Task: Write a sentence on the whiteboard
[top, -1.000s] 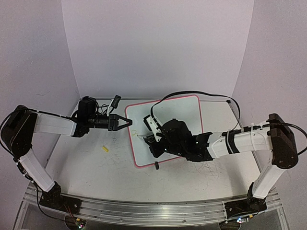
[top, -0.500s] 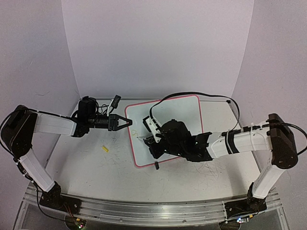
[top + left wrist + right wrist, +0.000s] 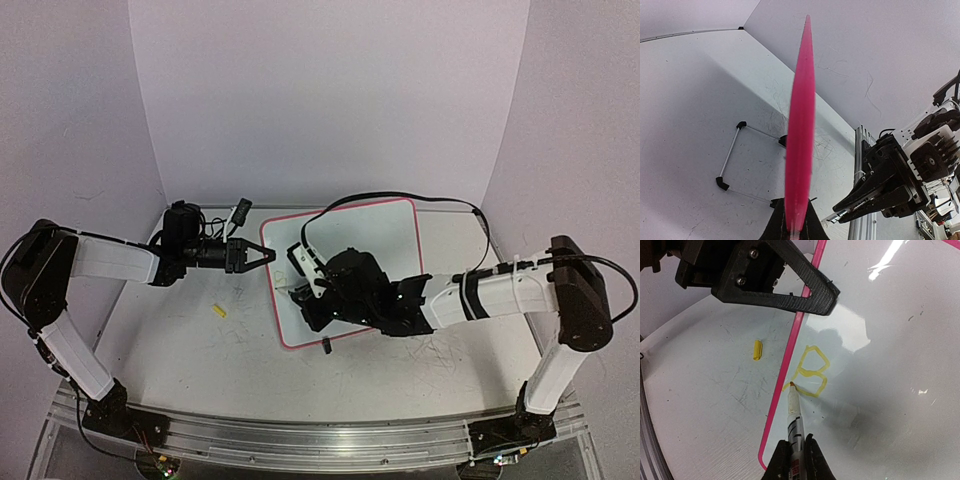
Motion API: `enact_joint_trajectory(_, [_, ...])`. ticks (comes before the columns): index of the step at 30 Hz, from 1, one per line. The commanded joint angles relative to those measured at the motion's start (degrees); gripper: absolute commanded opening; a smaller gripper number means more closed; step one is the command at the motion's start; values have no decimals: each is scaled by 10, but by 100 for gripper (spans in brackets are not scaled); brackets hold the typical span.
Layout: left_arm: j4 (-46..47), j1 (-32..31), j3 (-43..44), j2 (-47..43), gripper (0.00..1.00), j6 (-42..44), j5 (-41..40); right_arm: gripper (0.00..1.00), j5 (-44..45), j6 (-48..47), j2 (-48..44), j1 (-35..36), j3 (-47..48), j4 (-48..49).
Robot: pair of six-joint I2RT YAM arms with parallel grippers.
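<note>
Beside whiteboard (image 3: 380, 230) — yellow cap (image 3: 219, 311) on table (image 3: 200, 350) | left jaws clamp rim (image 3: 800, 125) | right jaws clamp marker (image 3: 794, 415)

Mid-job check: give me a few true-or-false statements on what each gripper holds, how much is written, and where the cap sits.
1. The right gripper holds a marker with its tip at the whiteboard. True.
2. The full sentence is written. False: only a yellow letter B shows.
3. The left gripper clamps the whiteboard's pink rim. True.
4. The yellow cap lies on the whiteboard. False: it lies on the table, outside the rim.
</note>
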Motion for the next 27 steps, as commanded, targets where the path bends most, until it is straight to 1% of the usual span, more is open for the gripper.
enact_joint_trajectory(1, [19,-3,8,-2,0,-5,24,0,28,7,19,-7,27,-7])
enact_joint_trajectory(3, [19,-3,8,-2,0,-5,23,0,21,4,7,-6,19,-7])
enact_joint_trajectory(8, [19,-2,4,-6,0,-1,19,0,-2,-23,-110,-7,-78,41])
enact_joint_trajectory(10, [19,-2,3,-5,0,0,19,0,6,-33,-130,-9,-93,40])
enact_joint_trajectory(14, [19,-2,9,1,0,1,19,0,10,-50,-129,-18,-85,26])
enact_joint_trajectory(22, [18,-2,8,-3,0,-2,15,0,32,-103,-101,-18,-37,10])
enact_joint_trajectory(25, [17,-2,6,-4,5,-5,8,0,32,-105,-101,-18,-40,9])
enact_joint_trajectory(27, [17,-2,7,-2,13,-9,6,0,30,-105,-101,-18,-42,9])
